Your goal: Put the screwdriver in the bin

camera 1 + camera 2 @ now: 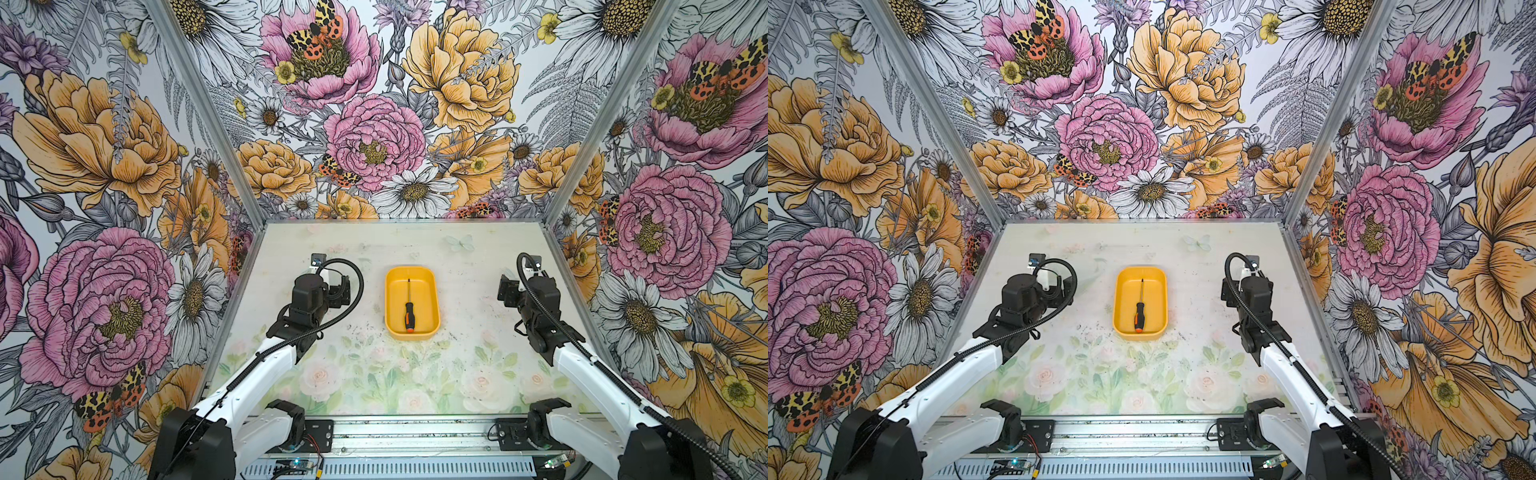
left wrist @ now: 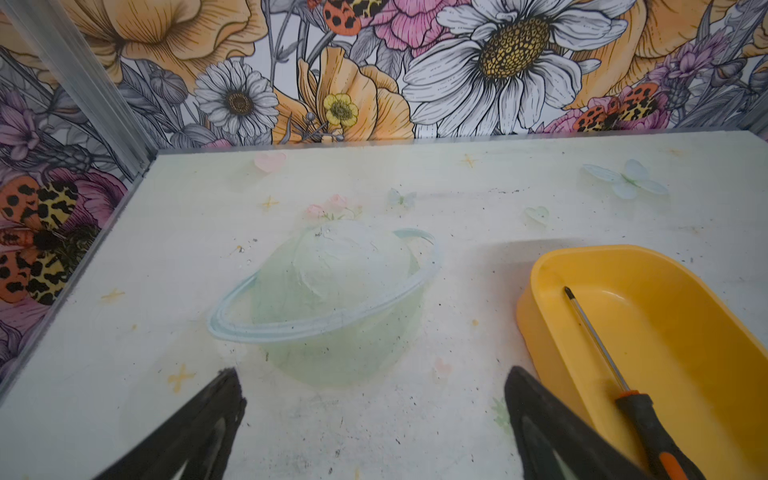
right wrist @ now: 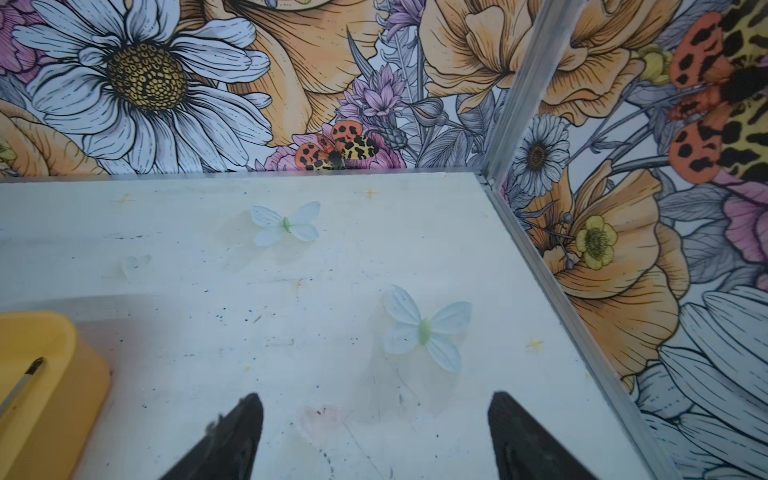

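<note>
Both finger pairs wide, empty: left gripper, right gripper.
Screwdriver rests in bin; nine-o'clock gripper, high and off to the side, is clear of it.

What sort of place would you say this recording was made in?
Probably a lab test cell for robot manipulation, not a home or workshop: flower-printed wall panels in aluminium framing box in the tabletop, and a left arm and right arm are mounted on a rail at its front edge.
</note>
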{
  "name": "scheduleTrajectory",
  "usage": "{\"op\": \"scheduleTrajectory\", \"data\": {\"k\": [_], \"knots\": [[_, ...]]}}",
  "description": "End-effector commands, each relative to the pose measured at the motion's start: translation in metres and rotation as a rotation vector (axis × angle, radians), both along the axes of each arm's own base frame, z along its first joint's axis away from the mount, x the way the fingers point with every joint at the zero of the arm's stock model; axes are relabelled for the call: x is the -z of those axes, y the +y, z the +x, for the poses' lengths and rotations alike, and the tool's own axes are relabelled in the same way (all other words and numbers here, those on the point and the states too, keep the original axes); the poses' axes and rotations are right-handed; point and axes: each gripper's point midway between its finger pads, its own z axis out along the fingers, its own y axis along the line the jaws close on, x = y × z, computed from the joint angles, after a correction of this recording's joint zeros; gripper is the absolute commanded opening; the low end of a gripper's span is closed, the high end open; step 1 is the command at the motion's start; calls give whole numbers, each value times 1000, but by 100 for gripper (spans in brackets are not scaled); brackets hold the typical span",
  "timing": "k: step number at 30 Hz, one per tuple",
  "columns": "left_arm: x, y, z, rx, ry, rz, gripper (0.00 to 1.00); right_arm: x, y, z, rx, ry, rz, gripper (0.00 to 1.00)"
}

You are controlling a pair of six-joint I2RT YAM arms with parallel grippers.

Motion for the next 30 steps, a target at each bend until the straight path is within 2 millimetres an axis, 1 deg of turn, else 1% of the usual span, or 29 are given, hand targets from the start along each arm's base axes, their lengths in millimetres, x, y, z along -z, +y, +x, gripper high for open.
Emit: {"op": "scheduleTrajectory", "data": {"k": [1,4,6,8,10,12,14,16,21,27,30], "knots": [[-32,11,11,-25,-154,45,99,-27,-8,13,3,-219,-7,86],[-30,10,12,7,-213,90,99,-7,-19,16,38,-220,-19,86],[-28,13,12,6,-252,113,99,6,-25,20,62,-212,-22,86],[-23,19,13,-8,-267,127,99,19,-27,25,66,-190,-22,85],[-17,26,14,-27,-259,130,99,20,-27,29,68,-198,-21,85],[-9,28,16,-18,-255,118,99,19,-30,33,75,-209,-23,85],[-1,35,17,-35,-268,102,99,29,-35,39,88,-186,-7,85],[4,40,16,-50,-296,85,99,38,-35,42,87,-179,-3,85],[21,49,19,-71,-260,97,99,51,-27,52,44,-148,-14,85],[43,59,27,-96,-235,69,99,53,-27,53,42,-133,-15,86],[48,58,31,-92,-233,78,99,53,-27,53,43,-133,-14,86]]}}
